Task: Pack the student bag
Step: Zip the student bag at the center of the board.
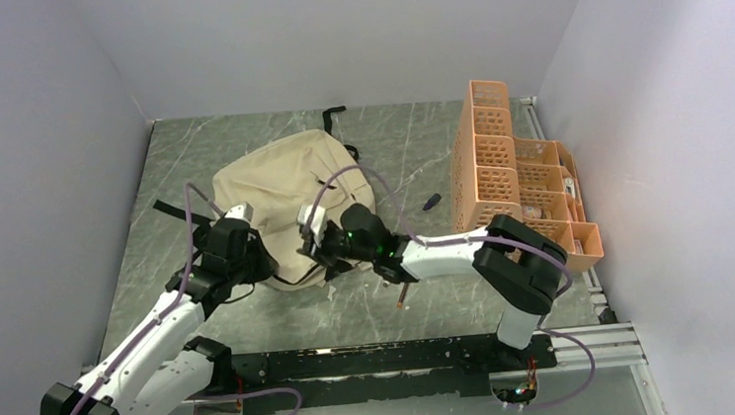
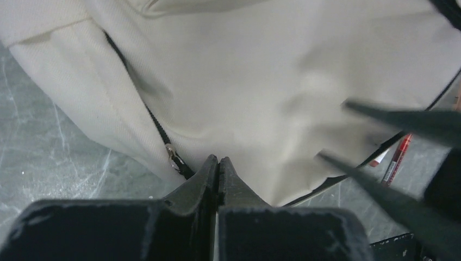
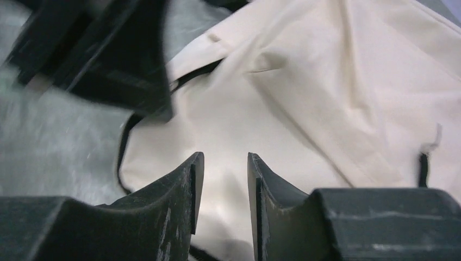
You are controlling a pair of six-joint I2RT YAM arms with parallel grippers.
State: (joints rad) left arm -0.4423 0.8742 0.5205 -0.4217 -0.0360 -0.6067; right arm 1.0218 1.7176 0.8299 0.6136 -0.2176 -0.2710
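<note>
At the student bag's (image 1: 287, 184) near edge, left end effector (image 2: 218, 161) is pressed together, right end effector (image 3: 223, 159) apart above the fabric. They sit close, so they could collide or snag the cloth.

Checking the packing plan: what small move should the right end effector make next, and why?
Probably lower the right end effector and pinch the student bag fabric: its jaws are open with nothing between, while the left end effector is shut at the bag's edge.

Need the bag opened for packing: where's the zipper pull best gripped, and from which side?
Probably the tab of the metal zipper pull, approached from the near, table-side edge of the backpack: it sits exposed at the zipper line's lower end, with fabric bulging above.
</note>
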